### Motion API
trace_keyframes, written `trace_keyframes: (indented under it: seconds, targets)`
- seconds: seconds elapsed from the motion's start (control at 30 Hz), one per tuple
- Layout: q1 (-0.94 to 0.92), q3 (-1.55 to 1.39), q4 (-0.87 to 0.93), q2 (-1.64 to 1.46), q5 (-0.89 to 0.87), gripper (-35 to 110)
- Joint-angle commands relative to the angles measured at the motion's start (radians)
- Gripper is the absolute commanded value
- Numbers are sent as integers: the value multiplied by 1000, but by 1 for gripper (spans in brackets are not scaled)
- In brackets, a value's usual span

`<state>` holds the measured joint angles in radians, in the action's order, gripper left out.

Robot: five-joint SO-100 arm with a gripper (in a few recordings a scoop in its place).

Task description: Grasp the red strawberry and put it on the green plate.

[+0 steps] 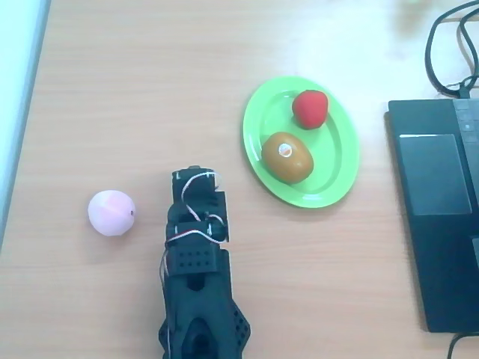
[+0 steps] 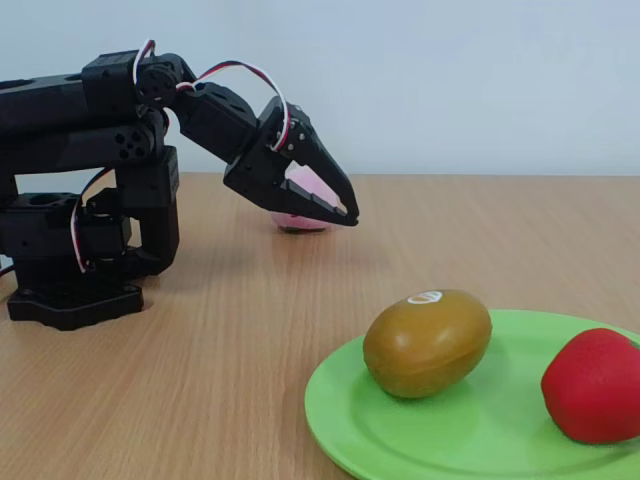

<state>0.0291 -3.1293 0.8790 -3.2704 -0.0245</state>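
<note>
The red strawberry (image 1: 309, 108) (image 2: 597, 385) lies on the green plate (image 1: 337, 161) (image 2: 480, 430), at the plate's far end in the overhead view, next to a brown-orange oval fruit (image 1: 287, 157) (image 2: 427, 342). My black gripper (image 1: 196, 176) (image 2: 346, 214) hangs above the table to the left of the plate, apart from it. Its fingers are shut with nothing between them and point down toward the table.
A pale pink round fruit (image 1: 112, 213) (image 2: 303, 184) sits on the wood table left of the arm, partly behind the gripper in the fixed view. A black laptop (image 1: 434, 194) and cables (image 1: 449, 52) lie along the right edge in the overhead view.
</note>
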Motion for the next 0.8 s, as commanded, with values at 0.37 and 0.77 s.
trace_keyframes:
  seconds: [0.37, 0.77]
  targets:
    - [20, 51, 388, -25, -118, -8]
    - [31, 51, 388, -25, -114, -5]
